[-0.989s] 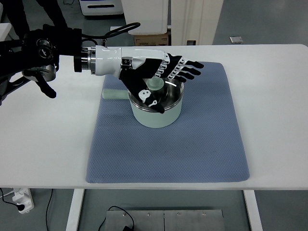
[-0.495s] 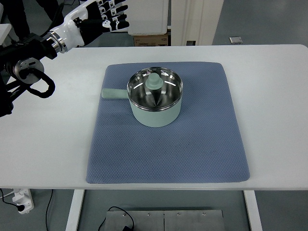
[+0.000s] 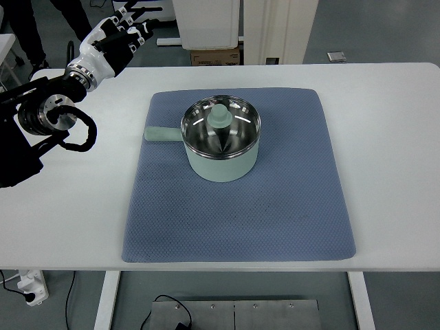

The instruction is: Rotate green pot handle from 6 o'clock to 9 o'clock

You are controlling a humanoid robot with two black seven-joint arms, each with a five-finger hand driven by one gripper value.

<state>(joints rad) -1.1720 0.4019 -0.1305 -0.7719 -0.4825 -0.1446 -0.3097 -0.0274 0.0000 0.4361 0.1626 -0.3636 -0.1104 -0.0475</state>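
While my left hand [image 3: 117, 38] hangs with fingers spread and holding nothing above the far left corner of the white surface [image 3: 392, 137], well apart from the pale green metal pot [image 3: 221, 148], the pot sits on the blue-grey textured mat [image 3: 275, 213], its stubby green handle [image 3: 161, 135] pointing left.

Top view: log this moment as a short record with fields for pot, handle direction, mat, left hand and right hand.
pot: green pot, upright on the mat, steel inside
handle direction: handle points to the picture's left, 9 o'clock
mat: blue mat flat on the white table
left hand: left hand raised at upper left, fingers spread, holding nothing, clear of the pot
right hand: not in view
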